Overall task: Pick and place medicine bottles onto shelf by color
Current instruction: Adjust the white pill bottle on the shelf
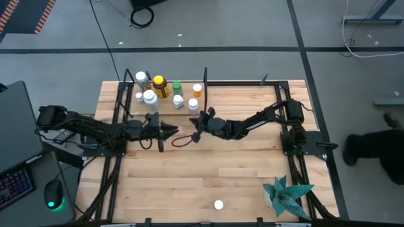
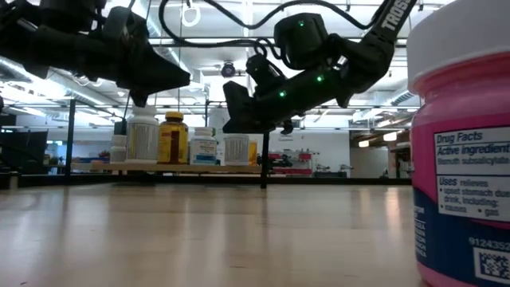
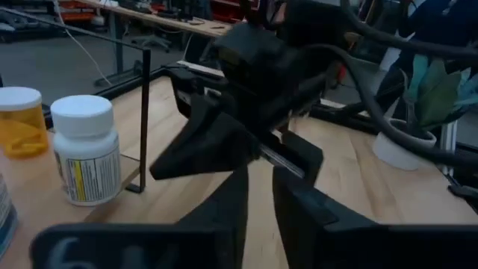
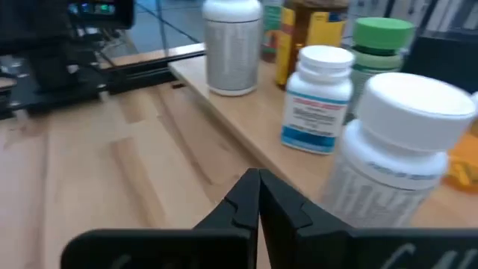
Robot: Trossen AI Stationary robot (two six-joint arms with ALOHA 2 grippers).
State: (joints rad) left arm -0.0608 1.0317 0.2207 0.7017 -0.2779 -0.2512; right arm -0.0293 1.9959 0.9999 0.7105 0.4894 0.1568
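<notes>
- Shelf [image 1: 189,112] at table's [image 1: 208,176] far edge, holding most medicine bottles [image 1: 160,86] in a cluster.
- Left gripper [image 1: 172,130] near shelf front, fingers close together w/ narrow gap, nothing between.
- Right gripper [image 1: 196,133] facing it, fingers pressed together, empty.
- Pink bottle [image 2: 462,151] apart, at near edge.

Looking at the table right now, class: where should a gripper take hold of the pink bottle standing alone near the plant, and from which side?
Grip the pink bottle around its straight body, just under the white cap, coming from above or level from the table's middle. It stands upright with open board around; the plant sits off to one side.
</notes>
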